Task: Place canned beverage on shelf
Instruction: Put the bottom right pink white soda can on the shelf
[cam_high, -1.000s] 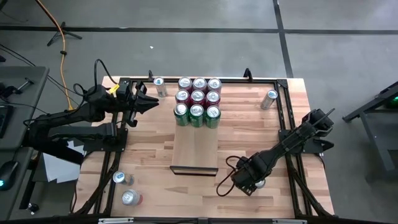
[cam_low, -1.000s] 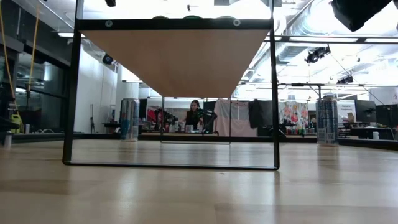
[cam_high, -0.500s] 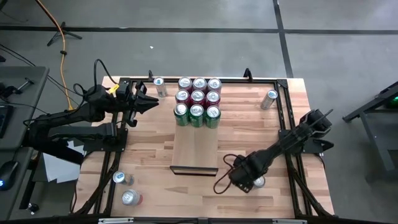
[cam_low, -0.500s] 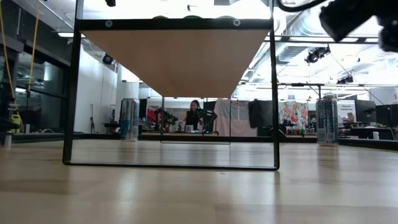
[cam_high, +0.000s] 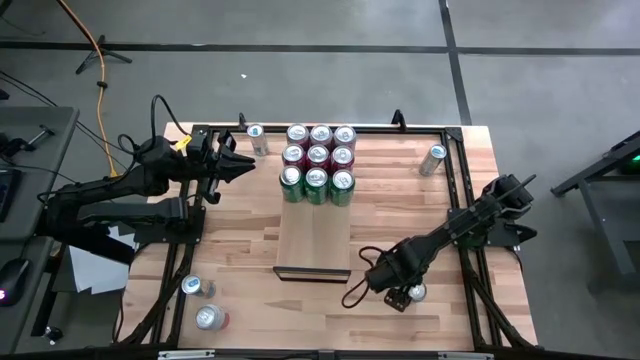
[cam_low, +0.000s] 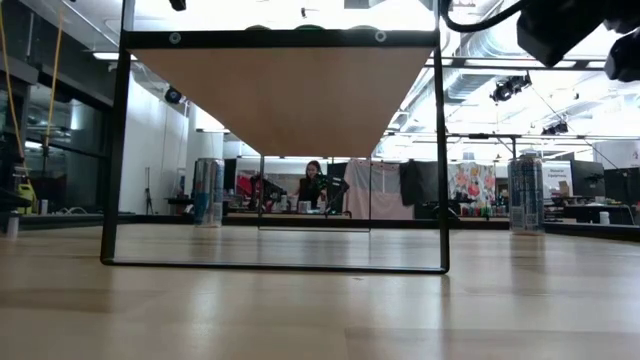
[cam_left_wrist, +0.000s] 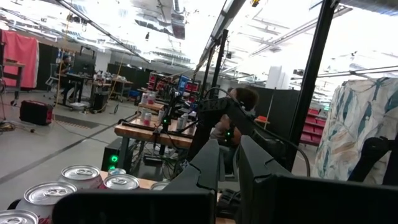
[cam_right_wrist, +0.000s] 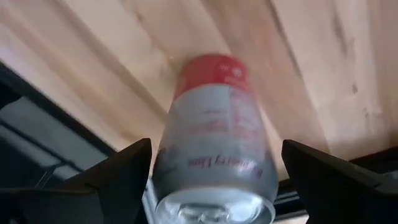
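A silver can with a red band (cam_right_wrist: 211, 149) stands upright on the tabletop near the right front, its top (cam_high: 416, 293) showing in the high view. My right gripper (cam_right_wrist: 214, 155) points steeply down over it, open, one finger on each side with a small gap to the can. The shelf (cam_high: 313, 240), a pale board on a black frame, lies mid-table; its underside (cam_low: 280, 95) shows in the low view. Several red and green cans (cam_high: 318, 160) stand on its far end. My left gripper (cam_high: 245, 165) waits shut at the far left, raised.
Loose cans stand at the far left (cam_high: 257, 135) and near left (cam_high: 196, 287), (cam_high: 210, 318); one (cam_high: 433, 158) stands at the far right. Black frame rails (cam_high: 455, 190) border the table. The near half of the shelf is bare board.
My right gripper has rolled about its own axis above the can at the right front. The can's top, half hidden under the gripper a second ago, now shows beside it in the high view. More of the arm now shows in the low view's upper right corner.
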